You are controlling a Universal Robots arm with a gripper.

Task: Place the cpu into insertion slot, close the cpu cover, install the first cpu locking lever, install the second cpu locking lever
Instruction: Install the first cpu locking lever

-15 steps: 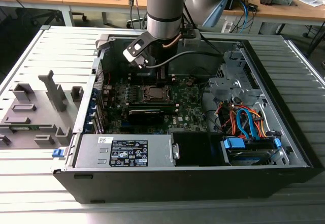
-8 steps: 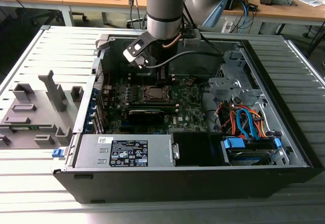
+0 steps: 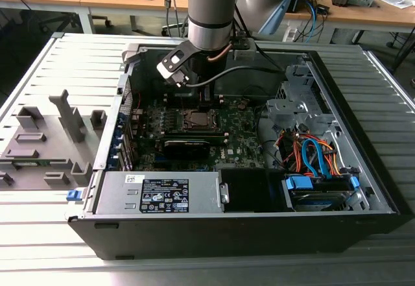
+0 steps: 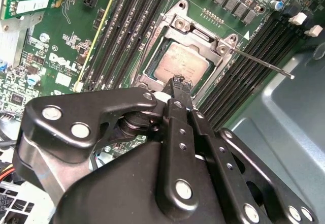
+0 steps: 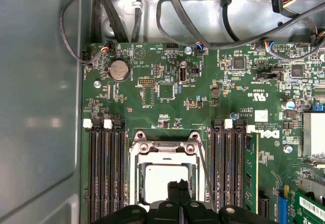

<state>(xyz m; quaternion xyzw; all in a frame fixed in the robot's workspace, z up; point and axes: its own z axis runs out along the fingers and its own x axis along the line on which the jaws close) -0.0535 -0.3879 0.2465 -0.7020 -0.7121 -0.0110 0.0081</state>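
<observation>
- The cpu (image 4: 180,64) lies flat in the slot (image 3: 198,119) with its silvery face up and its edges square to the socket. In the first wrist view its pale face (image 5: 157,181) shows through the frame's window.
- The cover (image 4: 200,33) is down over the cpu, with its frame round the chip's edges and its window over the face. Judgement: placing is done and the cover is closed or very nearly so. Whether it sits fully flat cannot be told.
- One lever (image 4: 259,63), a thin metal rod, runs from the cover's corner out across the memory slots (image 4: 137,21). Its end stands free above the grey case floor. Judgement: this lever is not latched.
- A second lever cannot be made out with certainty. Judgement: both lever steps are outstanding.
- The gripper (image 4: 177,83) has its fingertips together with nothing seen between them. The tips stand at the cover's edge beside the cpu; whether they touch it or sit just above cannot be told. In the first wrist view the gripper (image 5: 179,186) overlaps the chip's near edge.
- The board (image 5: 162,92) around the slot is green, with dark cables along its far edge.
- In the exterior view the arm (image 3: 211,13) reaches down into the open case (image 3: 246,234), which lies on its side on a slatted table (image 3: 39,234).
</observation>
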